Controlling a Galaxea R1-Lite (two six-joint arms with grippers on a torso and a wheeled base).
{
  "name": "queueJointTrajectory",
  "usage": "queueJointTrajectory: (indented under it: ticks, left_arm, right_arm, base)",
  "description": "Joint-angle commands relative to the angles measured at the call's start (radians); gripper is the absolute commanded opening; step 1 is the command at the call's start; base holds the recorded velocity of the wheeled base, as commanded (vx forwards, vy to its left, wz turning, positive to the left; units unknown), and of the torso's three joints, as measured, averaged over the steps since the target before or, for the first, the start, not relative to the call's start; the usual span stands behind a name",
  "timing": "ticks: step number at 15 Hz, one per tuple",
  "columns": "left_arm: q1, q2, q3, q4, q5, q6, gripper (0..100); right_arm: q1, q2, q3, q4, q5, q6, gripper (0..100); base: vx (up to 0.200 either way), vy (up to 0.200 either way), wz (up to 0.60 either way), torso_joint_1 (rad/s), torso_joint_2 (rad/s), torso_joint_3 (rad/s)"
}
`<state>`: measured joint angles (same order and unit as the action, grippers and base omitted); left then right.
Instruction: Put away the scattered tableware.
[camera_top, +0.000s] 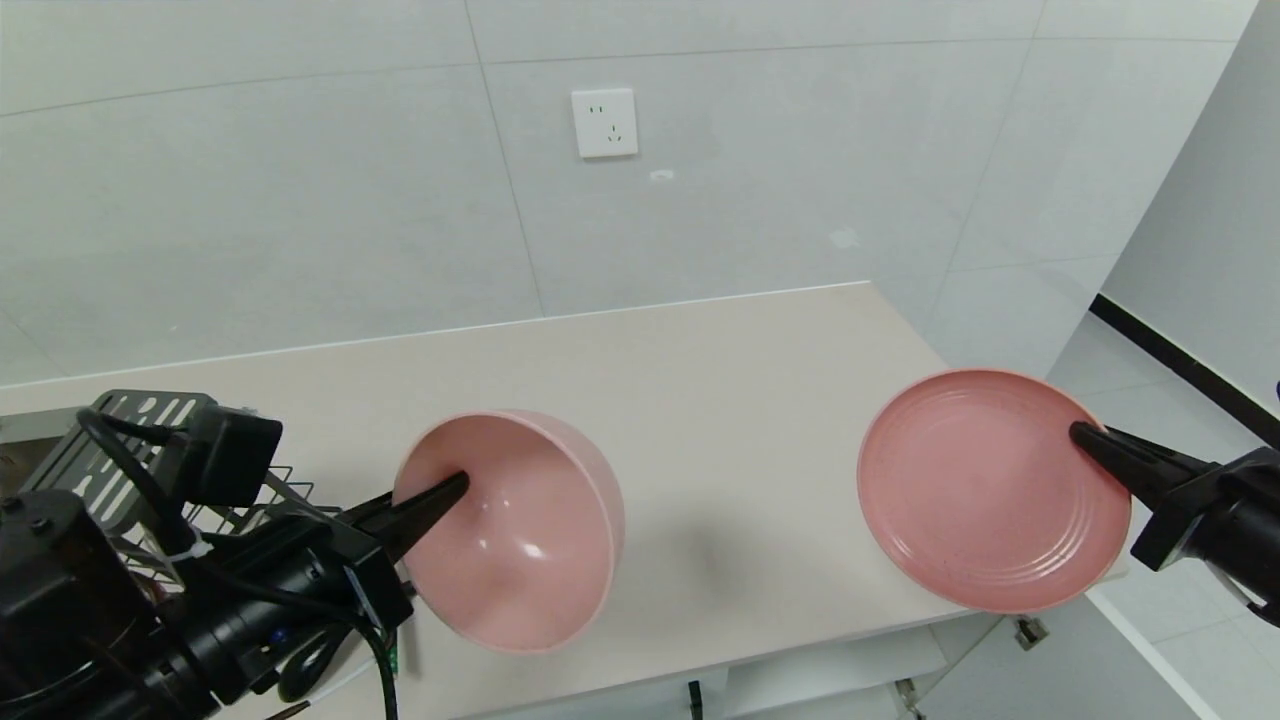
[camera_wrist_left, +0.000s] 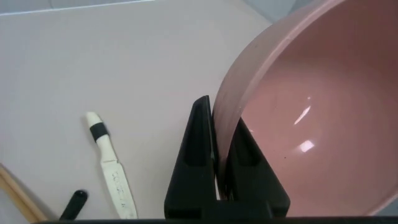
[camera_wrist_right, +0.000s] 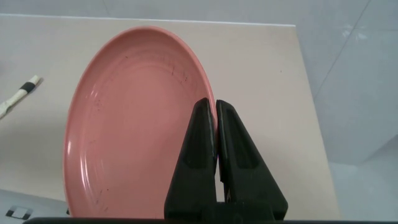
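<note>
A pink bowl (camera_top: 520, 530) hangs tilted above the table's front left, its opening facing me. My left gripper (camera_top: 440, 492) is shut on its rim, one finger inside and one outside; up close the wall of the pink bowl (camera_wrist_left: 311, 112) runs between the fingers of the left gripper (camera_wrist_left: 219, 127). A pink plate (camera_top: 985, 490) is held tilted over the table's right front corner. My right gripper (camera_top: 1085, 437) is shut on its right edge; the rim of the pink plate (camera_wrist_right: 130, 124) is pinched by the right gripper (camera_wrist_right: 216, 109).
A black dish rack (camera_top: 140, 430) stands at the table's left end beside my left arm. On the beige table (camera_top: 720, 400) below the bowl lie a white-handled utensil (camera_wrist_left: 112, 168) with a black band and a wooden stick (camera_wrist_left: 18, 193).
</note>
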<state>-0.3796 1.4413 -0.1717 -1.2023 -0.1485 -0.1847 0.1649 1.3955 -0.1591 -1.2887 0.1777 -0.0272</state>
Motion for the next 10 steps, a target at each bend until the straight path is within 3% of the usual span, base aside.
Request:
queueJointTrajectory:
  ticks: [1, 3, 4, 6, 7, 8, 9, 10]
  left_arm:
    - [-0.001, -0.005, 0.003, -0.005, -0.008, -0.004, 0]
    - [-0.001, -0.016, -0.005, -0.025, -0.066, -0.036, 0]
    - [-0.007, -0.039, 0.008, -0.068, -0.125, -0.125, 0]
    - [-0.009, -0.093, 0.051, -0.074, -0.22, -0.24, 0]
    - [-0.009, -0.125, 0.067, -0.071, -0.275, -0.262, 0]
    - [-0.007, -0.136, 0.075, -0.069, -0.298, -0.263, 0]
    - [-0.004, -0.134, 0.077, -0.068, -0.283, -0.248, 0]
    - [-0.004, -0.127, 0.077, -0.056, -0.214, -0.237, 0]
  right_arm:
    - [-0.002, -0.026, -0.01, 0.0, 0.0, 0.001, 0]
    - [-0.002, -0.026, -0.025, -0.003, 0.0, 0.024, 0]
    - [-0.001, -0.027, -0.036, -0.021, 0.0, 0.053, 0]
    - [0.005, -0.023, -0.043, -0.057, 0.0, 0.061, 0]
    - [0.008, -0.018, -0.042, -0.073, 0.002, 0.058, 0]
    - [0.01, -0.009, -0.042, -0.081, 0.002, 0.058, 0]
    - [0.019, -0.006, -0.042, -0.095, 0.0, 0.059, 0]
    - [0.039, -0.004, -0.042, -0.109, 0.0, 0.063, 0]
  base:
    - [0.0, 0.0, 0.0, 0.0, 0.0, 0.0]
    - [0.0, 0.0, 0.0, 0.0, 0.0, 0.0]
    - [0.0, 0.0, 0.0, 0.0, 0.0, 0.0]
    - [0.0, 0.0, 0.0, 0.0, 0.0, 0.0]
    - [0.0, 0.0, 0.0, 0.0, 0.0, 0.0]
    - [0.0, 0.0, 0.0, 0.0, 0.0, 0.0]
    - [0.0, 0.0, 0.0, 0.0, 0.0, 0.0]
    - [0.0, 0.0, 0.0, 0.0, 0.0, 0.0]
